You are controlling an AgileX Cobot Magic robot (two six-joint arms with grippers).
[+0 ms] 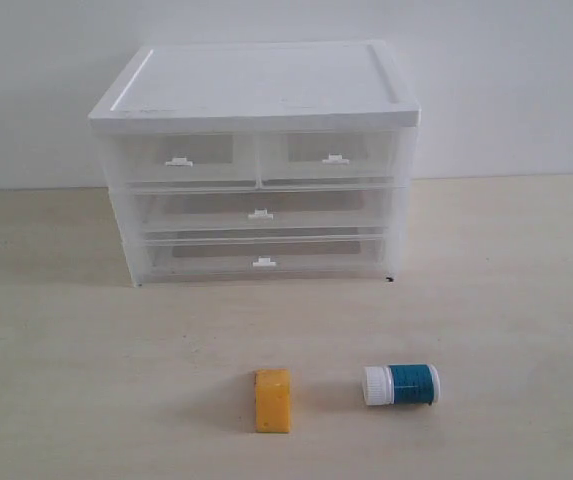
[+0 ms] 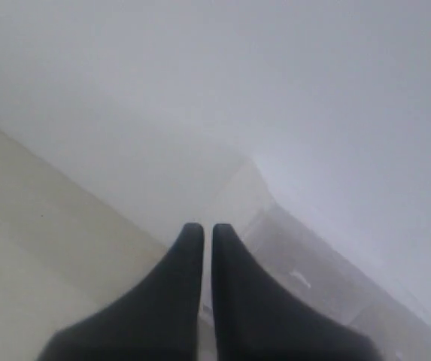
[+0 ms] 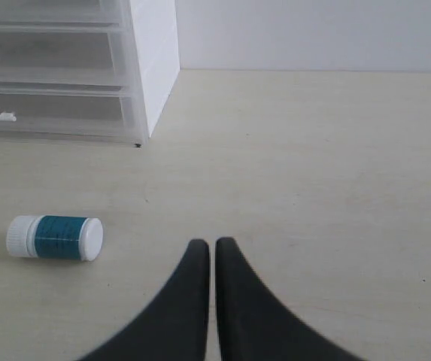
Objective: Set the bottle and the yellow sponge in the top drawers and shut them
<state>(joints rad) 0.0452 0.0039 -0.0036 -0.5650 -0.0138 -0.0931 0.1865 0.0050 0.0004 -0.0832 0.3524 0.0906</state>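
Left gripper (image 2: pixel 207 233) and right gripper (image 3: pixel 212 244): black jaws pressed together, empty.
The small teal-blue plastic bottle (image 3: pixel 54 238), white-capped, lies on its side apart from the right jaws, near the yellow-orange foam sponge block (image 1: pixel 273 400); the translucent plastic top drawers (image 1: pixel 181 160) are shut.

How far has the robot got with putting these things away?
Nothing looks done yet. The bottle and the yellow sponge lie on the table, both top drawers are shut, and the left gripper and right gripper are shut, holding nothing. Opening, loading and closing all remain.
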